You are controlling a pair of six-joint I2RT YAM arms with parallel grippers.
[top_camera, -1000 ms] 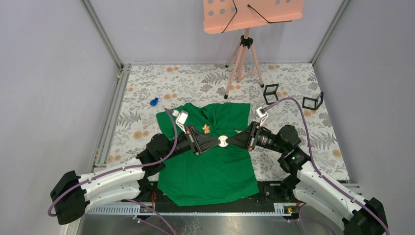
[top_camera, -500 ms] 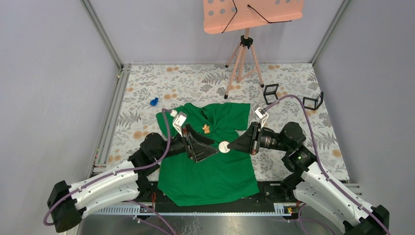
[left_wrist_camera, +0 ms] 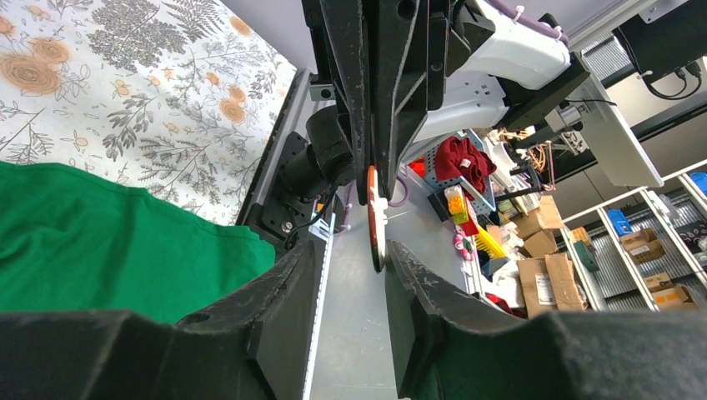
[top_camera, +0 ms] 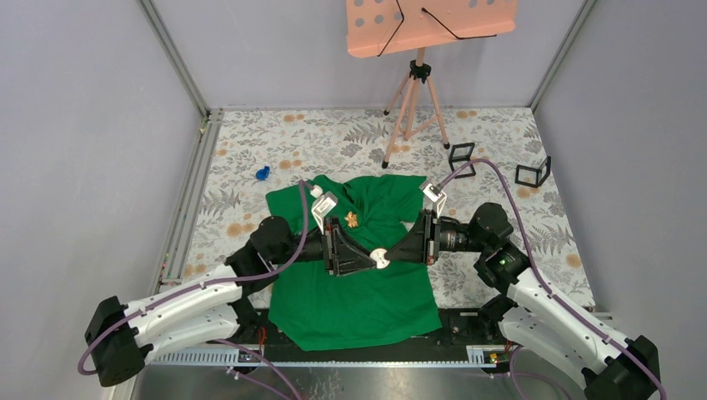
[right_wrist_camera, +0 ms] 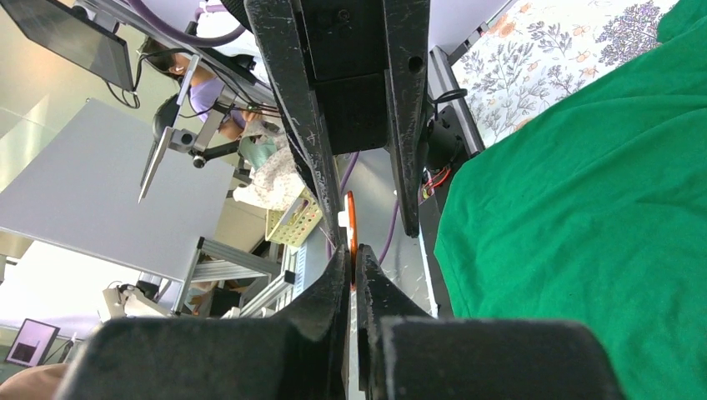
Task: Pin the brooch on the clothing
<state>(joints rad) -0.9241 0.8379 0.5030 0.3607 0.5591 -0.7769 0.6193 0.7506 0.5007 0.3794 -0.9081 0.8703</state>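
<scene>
The green T-shirt (top_camera: 367,292) lies flat on the floral mat, neck to the far side. It also shows in the left wrist view (left_wrist_camera: 100,242) and the right wrist view (right_wrist_camera: 600,217). My right gripper (top_camera: 388,256) is shut on a round brooch (top_camera: 379,258) with a white face and an orange-red rim. It holds the brooch edge-on above the shirt's middle (right_wrist_camera: 351,237). My left gripper (top_camera: 369,261) faces it and is open. The brooch (left_wrist_camera: 373,218) sits between the left fingertips, close to the right finger (left_wrist_camera: 417,275).
A small gold ornament (top_camera: 352,219) sits on the shirt's chest. A blue object (top_camera: 263,173) lies on the mat at the far left. A music-stand tripod (top_camera: 413,108) and two black frames (top_camera: 461,158) (top_camera: 532,173) stand at the back right.
The left gripper drew back from the brooch, then came up to it again, open around it. The right gripper kept hold and shifted the brooch slightly nearer.
</scene>
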